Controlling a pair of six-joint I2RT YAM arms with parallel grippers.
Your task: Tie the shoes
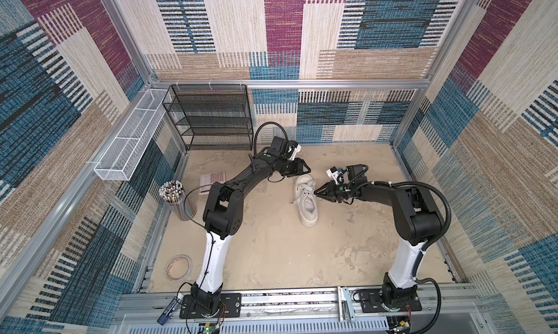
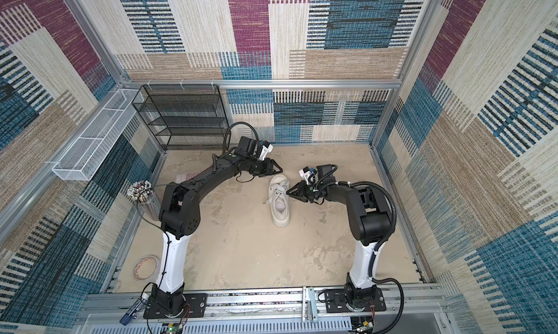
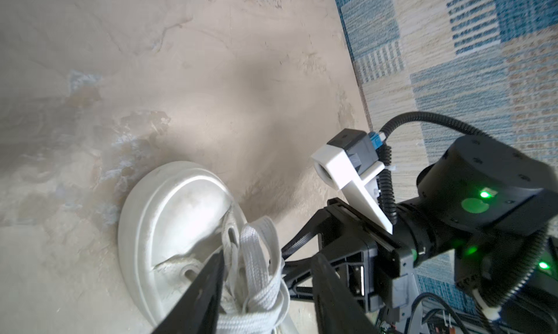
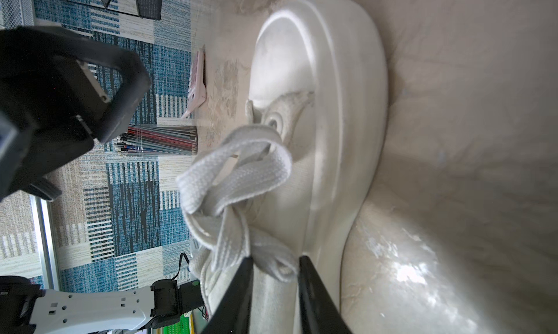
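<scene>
White sneaker (image 1: 307,205) stands on its sole in the middle of the table (image 1: 271,251), toe pointing away from the robot. Nothing pins it down, so I'd guess any pull has to be gentle. Its laces (image 4: 241,172) are bunched over the tongue, with one flat loop standing up and one end trailing onto the table; the bow looks unfinished. From the shoe's side the right gripper (image 4: 276,258) reaches in low. Its jaws are narrow, with a lace fold between the tips touching both; can't tell if it's a firm pinch. It's probably low so it can take the base of the bunch. Above the toe hangs the left gripper (image 1: 306,166), jaws about half apart, holding nothing I can confirm, likely placed for the standing loop. Pencil cup (image 1: 178,199) and calculator (image 1: 213,178) sit well apart from the shoe.
</scene>
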